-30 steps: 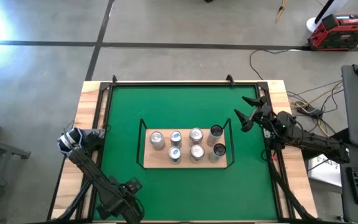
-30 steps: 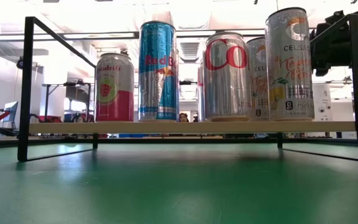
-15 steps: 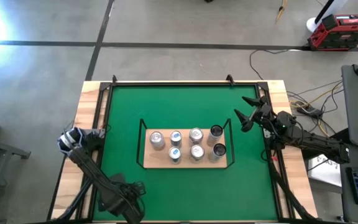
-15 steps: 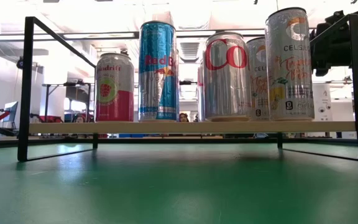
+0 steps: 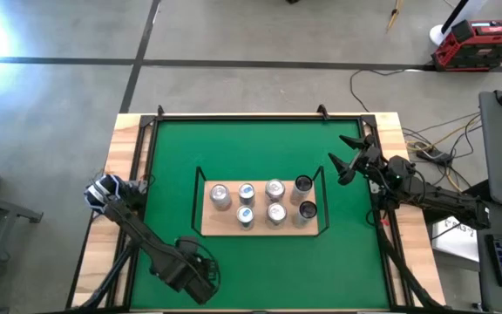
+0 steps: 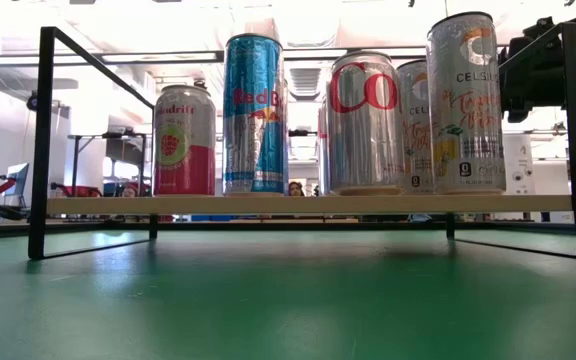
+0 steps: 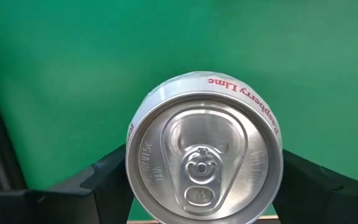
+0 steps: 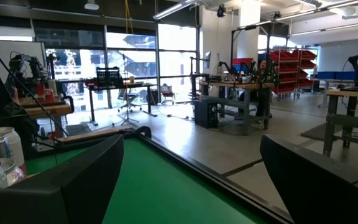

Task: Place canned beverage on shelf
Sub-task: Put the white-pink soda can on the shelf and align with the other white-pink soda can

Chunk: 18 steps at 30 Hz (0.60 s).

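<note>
Gleaming silver can [image 7: 204, 163], "Raspberry Lime" rim

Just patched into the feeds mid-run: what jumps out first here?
The shelf at mid-table, already crowded with upright cans. At the table's near edge, the left gripper clamps a Raspberry Lime can above the green felt. The right gripper waits open, right of the shelf.
</note>
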Tool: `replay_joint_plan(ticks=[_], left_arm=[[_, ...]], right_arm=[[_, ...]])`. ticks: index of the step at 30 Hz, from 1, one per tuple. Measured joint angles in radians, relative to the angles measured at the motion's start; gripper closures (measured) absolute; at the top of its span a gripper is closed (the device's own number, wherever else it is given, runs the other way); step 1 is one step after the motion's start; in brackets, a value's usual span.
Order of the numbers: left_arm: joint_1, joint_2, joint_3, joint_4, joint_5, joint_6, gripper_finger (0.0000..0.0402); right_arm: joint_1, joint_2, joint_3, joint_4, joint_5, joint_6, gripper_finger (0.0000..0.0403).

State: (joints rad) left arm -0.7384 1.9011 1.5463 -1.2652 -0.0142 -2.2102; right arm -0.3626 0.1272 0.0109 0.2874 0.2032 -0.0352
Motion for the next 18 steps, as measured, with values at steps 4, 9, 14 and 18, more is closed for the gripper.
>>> replay_joint_plan(ticks=[4,9,14,18], left_arm=[[0.016,0.000,0.000,0.027,-0.037,0.116,0.0120],[0.029,0.000,0.000,0.066,-0.097,0.238,0.0119],[0.037,0.000,0.000,0.101,-0.118,0.350,0.0119],[0.037,0.001,-0.001,0.149,-0.128,0.476,0.0118]], right_arm=[[0.000,0.000,0.000,0.000,0.000,-0.001,0.0035],[0.000,0.000,0.000,0.000,0.000,-0.001,0.0035],[0.000,0.000,0.000,0.000,0.000,0.000,0.0035],[0.000,0.000,0.000,0.000,0.000,-0.001,0.0035]])
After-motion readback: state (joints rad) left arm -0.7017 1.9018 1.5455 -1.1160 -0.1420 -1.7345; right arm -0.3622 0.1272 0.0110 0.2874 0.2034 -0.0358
